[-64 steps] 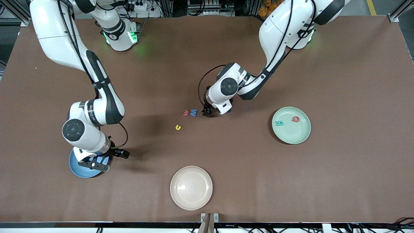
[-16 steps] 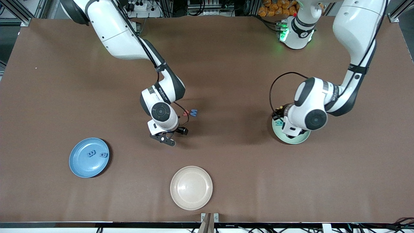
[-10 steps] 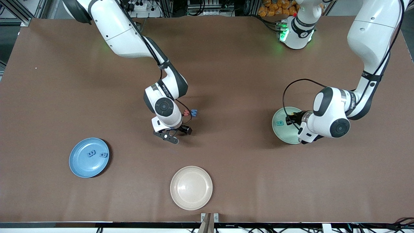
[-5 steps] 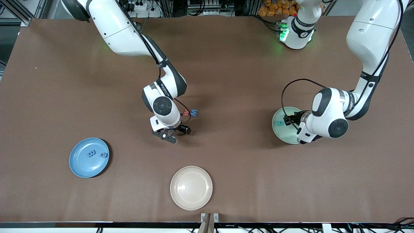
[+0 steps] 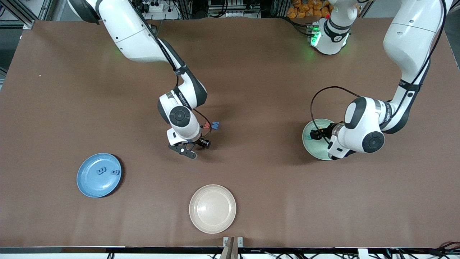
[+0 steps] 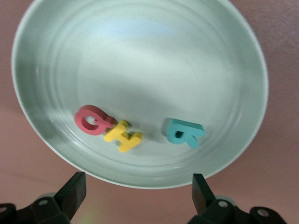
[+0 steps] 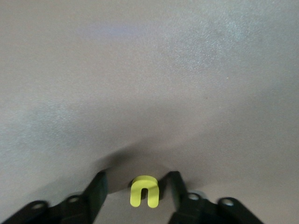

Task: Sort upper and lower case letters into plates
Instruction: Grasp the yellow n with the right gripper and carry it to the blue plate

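Small yellow foam letter [image 7: 144,191] between our right gripper's [image 7: 138,186] parted fingers, not clasped, our left gripper [image 6: 135,193] wide open over pale green round plate [image 6: 140,37], red letter [image 6: 91,120] at nine o'clock of yellow one [image 6: 122,136].

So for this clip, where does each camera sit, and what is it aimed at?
Front view: high across the table, facing both arms; it shows the blue plate, the cream plate and the pale green plate.
Left wrist view: on the left arm, looking down into the pale green plate at the red Q, yellow H and teal R; the open left claw frames the edge.
Right wrist view: on the right arm, looking at the brown table; the right claw straddles the yellow u.
Shared: the pale green plate, front and left wrist.
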Available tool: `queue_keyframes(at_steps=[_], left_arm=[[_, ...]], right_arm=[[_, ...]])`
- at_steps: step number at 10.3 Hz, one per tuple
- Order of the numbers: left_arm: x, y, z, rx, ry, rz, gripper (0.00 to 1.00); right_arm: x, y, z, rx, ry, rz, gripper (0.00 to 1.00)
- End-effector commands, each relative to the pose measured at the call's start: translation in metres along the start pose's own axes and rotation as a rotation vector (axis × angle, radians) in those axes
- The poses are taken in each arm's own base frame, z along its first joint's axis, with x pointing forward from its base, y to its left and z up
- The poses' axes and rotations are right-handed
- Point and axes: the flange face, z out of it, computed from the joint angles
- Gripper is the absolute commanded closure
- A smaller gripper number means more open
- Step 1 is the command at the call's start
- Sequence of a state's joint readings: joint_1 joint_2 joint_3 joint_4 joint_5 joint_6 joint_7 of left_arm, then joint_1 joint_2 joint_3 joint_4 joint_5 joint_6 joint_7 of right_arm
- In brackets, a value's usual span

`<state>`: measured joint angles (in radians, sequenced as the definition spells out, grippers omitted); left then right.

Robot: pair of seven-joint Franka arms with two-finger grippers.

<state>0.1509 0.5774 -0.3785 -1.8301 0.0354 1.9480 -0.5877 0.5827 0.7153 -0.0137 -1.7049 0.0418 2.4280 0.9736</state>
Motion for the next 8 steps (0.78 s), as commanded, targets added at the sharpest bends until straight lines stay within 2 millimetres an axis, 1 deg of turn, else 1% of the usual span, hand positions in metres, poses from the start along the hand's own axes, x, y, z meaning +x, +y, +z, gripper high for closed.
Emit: queue_keyframes(at_steps=[1,5,6,7,8], left_arm=[[-0.007,0.013,-0.007,0.006,0.024,-0.015,0.00],[-0.007,0.013,-0.007,0.006,0.024,-0.014,0.00],[-0.008,0.014,-0.007,0.007,0.024,-0.013,0.00],[-0.008,0.014,-0.008,0.004,0.025,-0.014,0.00],[-0.007,0.014,-0.007,0.004,0.024,-0.014,0.00]], right_arm=[[-0.009,0.015,0.001,0.011,-0.005,-0.008,1.00],[-0.005,0.015,-0.010,0.024,0.003,-0.019,1.00],[0.001,0.015,-0.015,0.031,0.009,-0.021,1.00],[0.013,0.019,-0.024,0.043,0.020,-0.017,1.00],[0.037,0.026,-0.039,0.061,0.038,-0.020,1.00]])
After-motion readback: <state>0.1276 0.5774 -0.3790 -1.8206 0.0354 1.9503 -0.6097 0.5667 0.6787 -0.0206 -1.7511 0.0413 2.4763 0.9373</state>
